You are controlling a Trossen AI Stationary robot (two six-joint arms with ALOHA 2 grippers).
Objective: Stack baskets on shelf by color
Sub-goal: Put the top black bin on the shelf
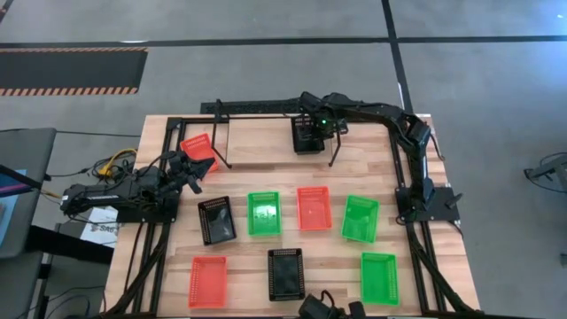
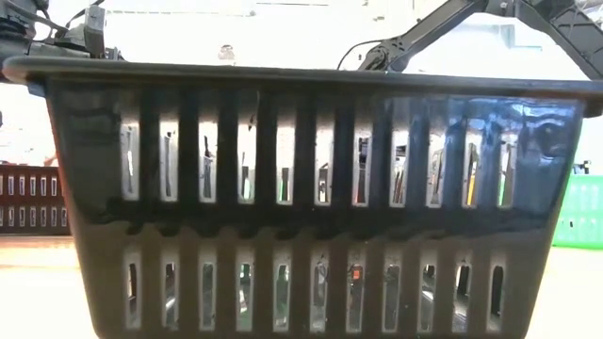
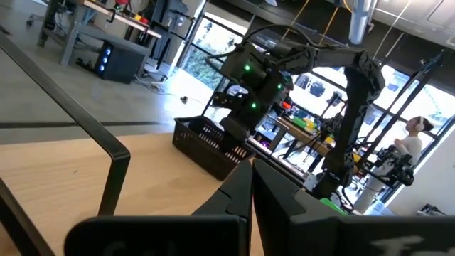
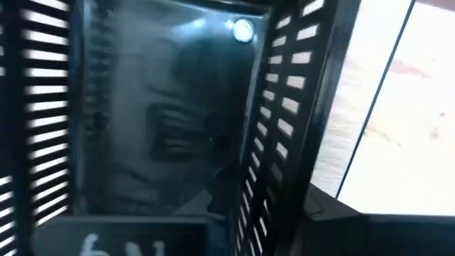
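I have the right hand (image 1: 312, 127) reaching across the back of the desk (image 1: 266, 146), sitting over a black basket (image 1: 307, 135) that rests on the right end of the shelf (image 1: 275, 108). My right wrist view looks straight down into that basket, slatted wall close beside the finger. I judge I am at the release: the fingers look to be parting, but I cannot tell whether they are clear of the basket wall.

The left hand (image 1: 190, 173) waits with its fingers pressed together and nothing in them, near the left edge of the desk, just in front of a red-orange basket (image 1: 198, 149) lying beside the shelf's left end, tilted against the bracket.

Red at one end and black at the other makes sense to me as one colour per pile; the middle would then take green.

Eight baskets remain on the desk: three green (image 1: 263, 213), three red-orange (image 1: 313, 207), and two black (image 1: 216, 219). One of these black ones (image 2: 311, 198) fills my low view, so I rely on the overhead camera.
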